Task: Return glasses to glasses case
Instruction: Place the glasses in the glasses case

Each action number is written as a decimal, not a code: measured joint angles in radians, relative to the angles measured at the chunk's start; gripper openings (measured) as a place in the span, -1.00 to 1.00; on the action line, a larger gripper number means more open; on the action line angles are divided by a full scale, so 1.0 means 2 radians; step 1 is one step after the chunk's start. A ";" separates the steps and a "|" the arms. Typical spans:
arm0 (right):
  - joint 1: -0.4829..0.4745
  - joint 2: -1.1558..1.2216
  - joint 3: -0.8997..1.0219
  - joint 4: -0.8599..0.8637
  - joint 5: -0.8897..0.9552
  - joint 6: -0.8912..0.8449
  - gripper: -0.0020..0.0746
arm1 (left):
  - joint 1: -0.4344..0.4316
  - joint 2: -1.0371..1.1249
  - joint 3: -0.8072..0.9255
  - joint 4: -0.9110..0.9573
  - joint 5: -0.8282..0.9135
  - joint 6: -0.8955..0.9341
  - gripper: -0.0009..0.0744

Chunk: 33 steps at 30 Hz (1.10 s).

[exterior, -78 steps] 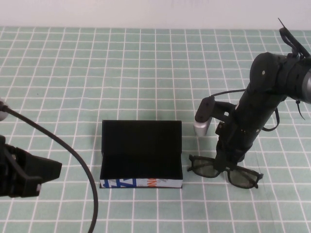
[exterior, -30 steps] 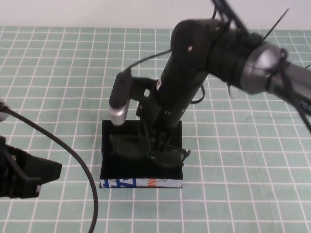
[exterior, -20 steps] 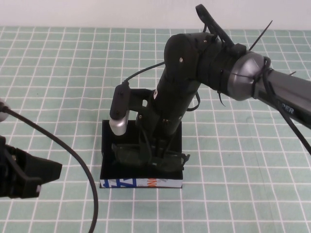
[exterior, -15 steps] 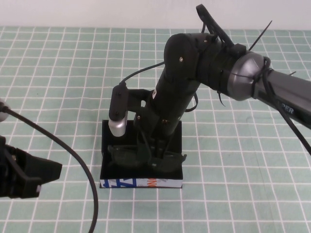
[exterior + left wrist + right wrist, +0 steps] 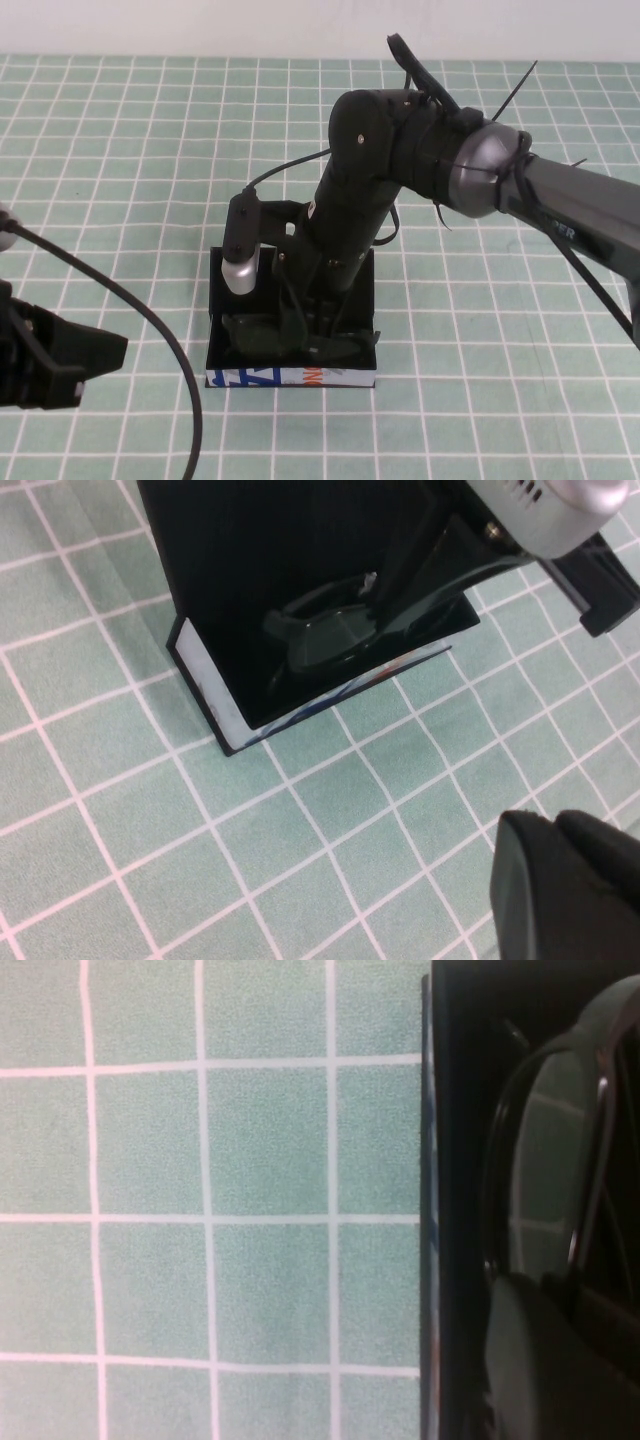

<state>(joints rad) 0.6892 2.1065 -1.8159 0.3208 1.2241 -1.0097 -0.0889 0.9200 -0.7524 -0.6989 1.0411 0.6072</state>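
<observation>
The black glasses case (image 5: 290,378) stands open near the table's front, its white printed strip facing me. My right gripper (image 5: 312,325) reaches down into it, shut on the glasses (image 5: 258,336), whose dark greenish lenses lie low inside the case, along its front wall. In the left wrist view the glasses (image 5: 330,640) show inside the case (image 5: 205,685) under the right arm. The right wrist view has a lens (image 5: 545,1180) just inside the case wall (image 5: 455,1210). My left gripper (image 5: 70,362) is parked at the front left, shut and holding nothing.
A green cloth with a white grid (image 5: 480,380) covers the table. A black cable (image 5: 150,320) arcs from the left arm across the front left. The right arm (image 5: 560,200) stretches in from the right above the cloth.
The right arm has lifted the glasses from beside the case and carried them to the left, into the case. The left arm has not moved.
</observation>
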 joint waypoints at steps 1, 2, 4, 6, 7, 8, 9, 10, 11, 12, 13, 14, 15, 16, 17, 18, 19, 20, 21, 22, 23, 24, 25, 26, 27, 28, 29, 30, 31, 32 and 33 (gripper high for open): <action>0.000 0.000 0.000 0.000 0.000 0.000 -0.93 | 0.000 0.000 0.000 0.000 0.000 0.000 -0.98; 0.000 0.000 0.000 0.000 0.000 0.000 -0.92 | 0.000 0.000 0.000 0.000 0.000 0.000 -0.98; 0.000 0.000 0.000 0.000 0.000 0.000 -0.88 | 0.000 0.000 0.000 0.002 0.000 0.000 -0.98; 0.000 0.000 0.000 -0.002 0.000 0.000 -0.80 | 0.000 0.000 0.000 0.002 -0.001 0.000 -0.98; 0.000 0.000 0.000 -0.003 0.000 0.000 -0.76 | 0.000 0.000 0.000 0.002 -0.001 0.000 -0.98; 0.000 0.000 0.000 -0.003 0.000 0.000 -0.73 | 0.000 0.000 0.000 0.003 -0.001 0.000 -0.98; 0.000 0.000 0.000 -0.003 0.000 0.000 -0.71 | 0.000 0.000 0.000 0.003 -0.001 0.000 -0.98; 0.000 0.000 0.000 -0.003 0.000 0.000 -0.70 | 0.000 0.000 0.000 0.003 -0.001 0.000 -0.98; 0.000 0.000 0.000 -0.003 0.000 0.000 -0.69 | 0.000 0.000 0.000 0.003 -0.001 0.000 -0.98; 0.000 0.000 0.000 -0.004 0.000 0.000 -0.68 | 0.000 0.000 0.000 0.004 -0.001 0.000 -0.98; 0.000 0.000 0.000 -0.004 0.000 0.000 -0.68 | 0.000 0.000 0.000 0.004 -0.001 0.000 -0.98; 0.000 0.000 -0.001 -0.004 0.000 0.000 -0.68 | 0.000 0.000 0.000 0.004 -0.001 0.000 -0.98; 0.000 0.000 -0.002 -0.005 0.000 0.000 -0.67 | 0.000 0.000 0.000 0.004 -0.001 0.000 -0.98; 0.000 0.000 -0.007 -0.005 0.000 0.000 -0.67 | 0.000 0.000 0.000 0.004 -0.001 0.001 -0.98; 0.000 0.000 -0.012 -0.006 0.000 0.000 -0.67 | 0.000 0.000 0.000 0.004 -0.001 0.003 -0.98; 0.000 0.000 -0.019 -0.006 0.000 0.000 -0.68 | 0.000 0.000 0.000 0.004 -0.001 0.006 -0.98; 0.000 0.000 -0.028 -0.007 0.000 0.000 -0.68 | 0.000 0.000 0.000 0.004 -0.001 0.011 -0.98; 0.000 0.000 -0.039 -0.008 0.000 0.000 -0.70 | 0.000 0.000 0.000 0.004 -0.001 0.016 -0.98; 0.000 0.000 -0.052 -0.008 0.000 0.002 -0.72 | 0.000 0.000 0.000 0.004 -0.001 0.020 -0.98; 0.000 0.000 -0.065 -0.008 0.000 0.005 -0.76 | 0.000 0.000 0.000 0.004 -0.001 0.025 -0.98; -0.001 0.000 -0.079 -0.009 0.000 0.012 -0.82 | 0.000 0.000 0.000 0.001 -0.003 0.030 -0.98; -0.002 0.000 -0.090 -0.009 0.001 0.019 -0.86 | 0.000 0.000 0.003 -0.003 -0.004 0.037 -0.98; -0.005 0.000 -0.104 -0.009 0.001 0.032 -0.91 | 0.000 0.000 0.007 -0.010 -0.007 0.045 -0.98; -0.008 0.000 -0.117 -0.009 0.001 0.045 -0.93 | 0.000 0.000 0.015 -0.019 -0.012 0.054 -0.98; -0.012 0.000 -0.127 -0.009 0.002 0.056 -0.95 | 0.000 0.001 0.022 -0.026 -0.016 0.062 -0.98; -0.018 0.000 -0.137 -0.009 0.002 0.071 -0.96 | 0.000 0.001 0.032 -0.034 -0.021 0.071 -0.98; -0.025 0.000 -0.146 -0.009 0.002 0.088 -0.97 | 0.000 0.003 0.043 -0.042 -0.025 0.081 -0.98; -0.033 0.000 -0.151 -0.009 0.003 0.107 -0.97 | 0.000 0.007 0.056 -0.051 -0.031 0.090 -0.98; -0.039 0.000 -0.154 -0.009 0.003 0.131 -0.97 | 0.000 0.011 0.069 -0.063 -0.037 0.102 -0.98; -0.048 0.000 -0.155 -0.009 0.003 0.157 -0.97 | 0.000 0.016 0.083 -0.076 -0.043 0.117 -0.98; -0.057 0.000 -0.155 -0.009 0.004 0.185 -0.97 | 0.000 0.021 0.093 -0.093 -0.047 0.132 -0.98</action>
<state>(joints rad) 0.5758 2.1071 -2.1262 0.3029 1.2316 -0.6402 -0.0889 0.9624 -0.5661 -0.8841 0.9472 0.8708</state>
